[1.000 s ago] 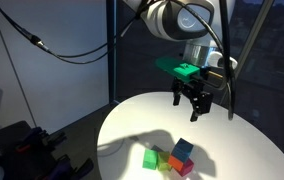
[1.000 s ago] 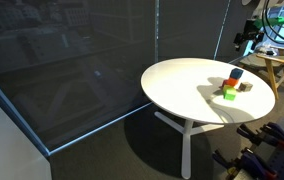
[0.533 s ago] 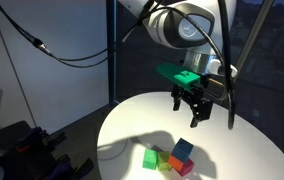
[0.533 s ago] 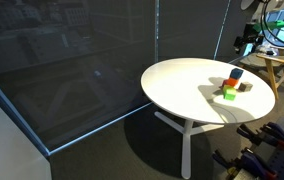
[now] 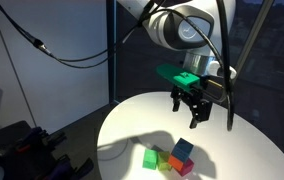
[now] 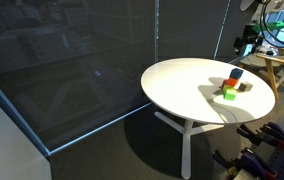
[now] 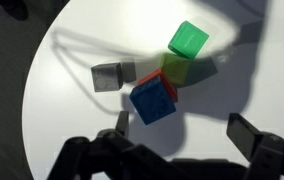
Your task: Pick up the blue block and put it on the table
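Observation:
The blue block (image 5: 183, 150) sits on top of an orange cube (image 5: 186, 167) in a small cluster on the round white table (image 5: 232, 150). A green cube (image 5: 151, 158) and a yellow-green cube (image 5: 166, 160) stand beside it. My gripper (image 5: 192, 114) hangs open and empty above the table, a little behind and above the cluster. In the wrist view the blue block (image 7: 152, 100) lies just ahead of the open jaws (image 7: 182, 128), not between them, with the green cube (image 7: 188, 39) farther on. The cluster also shows small in an exterior view (image 6: 233, 84).
A small grey cube (image 7: 106, 76) lies on the table beside the cluster. The table (image 6: 182, 85) stands on a single pedestal next to dark glass walls. Black cables hang at the left, and dark equipment (image 5: 27, 150) sits low beside the table.
My gripper has come slightly down and toward the cluster, still open. The cubes have not moved.

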